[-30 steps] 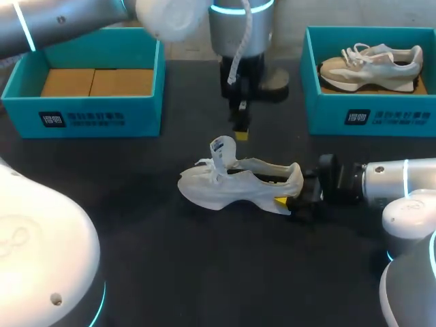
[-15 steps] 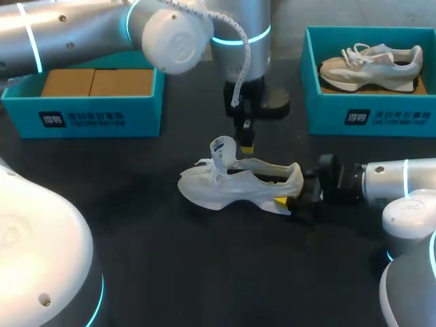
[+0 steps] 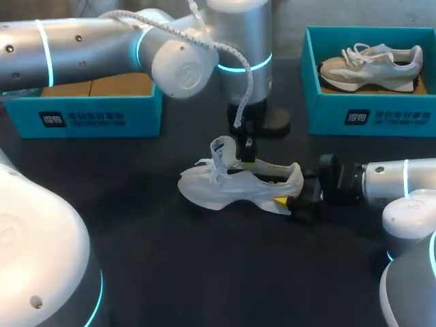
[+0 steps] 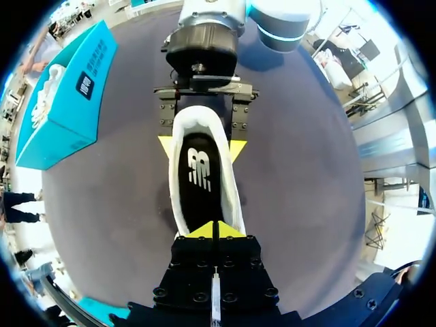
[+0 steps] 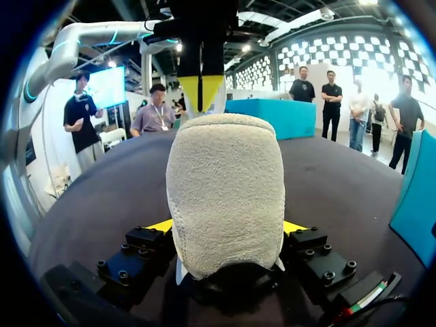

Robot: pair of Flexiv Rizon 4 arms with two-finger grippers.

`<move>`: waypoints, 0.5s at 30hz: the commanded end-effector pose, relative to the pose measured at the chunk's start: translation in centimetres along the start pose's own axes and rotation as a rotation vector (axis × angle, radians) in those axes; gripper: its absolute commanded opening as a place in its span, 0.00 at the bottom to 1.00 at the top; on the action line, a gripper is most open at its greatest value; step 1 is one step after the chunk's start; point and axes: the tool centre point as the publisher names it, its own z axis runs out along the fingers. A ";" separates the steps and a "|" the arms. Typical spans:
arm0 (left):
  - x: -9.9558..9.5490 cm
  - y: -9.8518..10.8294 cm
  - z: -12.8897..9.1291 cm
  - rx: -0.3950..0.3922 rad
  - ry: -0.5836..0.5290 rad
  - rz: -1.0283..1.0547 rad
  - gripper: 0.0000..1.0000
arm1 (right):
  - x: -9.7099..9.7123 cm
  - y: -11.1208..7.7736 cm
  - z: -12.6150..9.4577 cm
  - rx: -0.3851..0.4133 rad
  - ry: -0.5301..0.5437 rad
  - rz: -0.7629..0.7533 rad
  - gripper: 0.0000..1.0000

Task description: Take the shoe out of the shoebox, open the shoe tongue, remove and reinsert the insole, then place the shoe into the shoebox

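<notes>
The white mesh shoe [image 3: 238, 184] is out of its box and rests on its sole in the middle of the dark table [image 3: 170, 266], toe to the left and heel to the right, so the first step looks done. The right gripper [image 3: 289, 197] comes in from the right and clamps the heel between its two fingers, one on each side, steadying the shoe. The white tongue [image 3: 221, 148] stands pulled up and forward, so the opening step also appears done. The left gripper [image 3: 246, 151] points straight down just right of the tongue, over the mouth of the shoe. In the left wrist view its tips are pressed together with nothing visible between them, at the front end of the black insole with a white logo [image 4: 201, 178], which lies flat inside the shoe. The tips do not touch the insole, and whether it has been out once cannot be told. By my judgement the insole step is in hand, and boxing the shoe remains. The open teal shoebox [image 3: 88, 116] at the far left holds only a brown card liner. A second teal box [image 3: 371, 116] at the far right holds a beige and white sneaker [image 3: 371, 67].
</notes>
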 end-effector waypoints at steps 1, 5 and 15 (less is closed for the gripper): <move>-0.4 -0.2 1.3 0.006 0.008 0.013 0.00 | 0.0 0.1 0.0 0.004 0.000 0.001 0.00; -0.6 -0.4 2.1 -0.001 0.010 0.029 0.00 | 0.0 0.1 0.0 0.004 0.000 0.001 0.00; -0.2 -0.2 3.5 -0.004 0.034 0.043 0.00 | 0.0 0.1 0.0 0.004 0.000 0.001 0.00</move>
